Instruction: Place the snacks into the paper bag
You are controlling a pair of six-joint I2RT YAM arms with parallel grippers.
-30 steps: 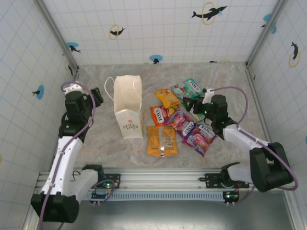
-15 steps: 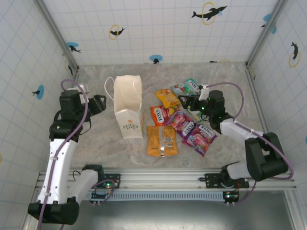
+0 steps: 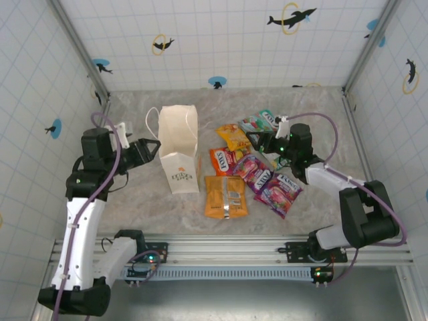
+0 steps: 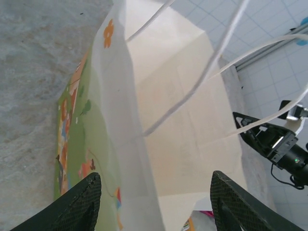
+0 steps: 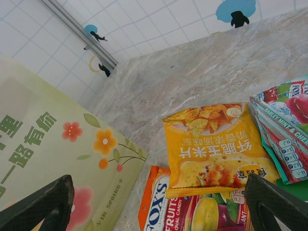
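Note:
The white paper bag (image 3: 179,150) stands upright left of centre, its mouth open upward. My left gripper (image 3: 154,146) is open at the bag's left side. In the left wrist view its fingers (image 4: 79,202) are beside the top edge of the bag (image 4: 183,120), without pinching it. The snacks lie flat to the right of the bag: a yellow packet (image 3: 234,136), a red-orange one (image 3: 221,160), an orange one (image 3: 225,196), two magenta ones (image 3: 253,170) and a teal one (image 3: 262,123). My right gripper (image 3: 254,139) is open, raised above the table near the yellow packet (image 5: 216,154), and holds nothing.
The bag's thin loop handles (image 4: 192,91) hang across the left wrist view. The bag's green flowered side (image 5: 57,159) faces the right gripper. Tiled walls enclose the marble table (image 3: 134,194), and a metal rail (image 3: 227,251) runs along the near edge.
My left gripper has swung right up to the bag's left edge, and its jaws have narrowed somewhat. The right gripper has slid left toward the yellow packet.

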